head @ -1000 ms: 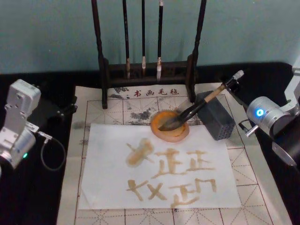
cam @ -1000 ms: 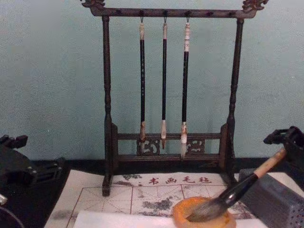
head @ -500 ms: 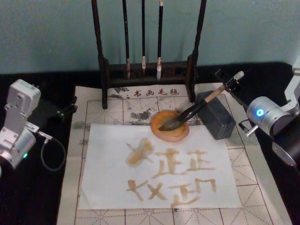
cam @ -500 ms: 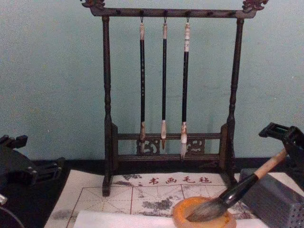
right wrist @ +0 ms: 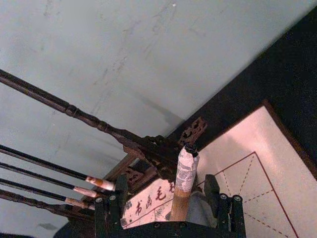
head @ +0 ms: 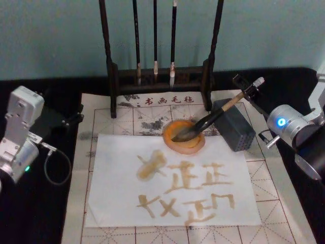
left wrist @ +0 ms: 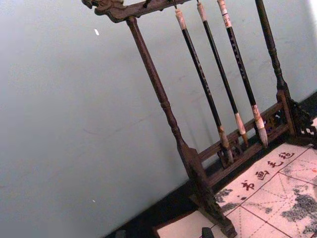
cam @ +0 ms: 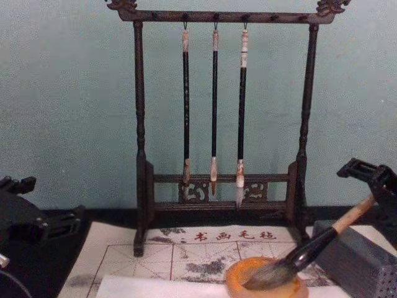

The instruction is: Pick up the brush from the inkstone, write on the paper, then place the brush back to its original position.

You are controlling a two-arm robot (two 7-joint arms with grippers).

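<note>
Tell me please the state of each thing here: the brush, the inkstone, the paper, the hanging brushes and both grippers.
brush: tip in the dish, handle leaning on the grey block.
inkstone: upright on the mat, holding the tip.
paper: flat, covered with amber strokes.
three slim brushes: hanging on the rack.
right gripper: open, fingers either side of the handle end.
left gripper: parked at the mat's left edge.

A plain pale teal wall [cam: 68, 112] rises behind the black-covered table [head: 40, 213].

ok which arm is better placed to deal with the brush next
Right. The right gripper has its fingers open either side of the brush handle's end, bristles in the inkstone. The left gripper sits off to the far left.
</note>
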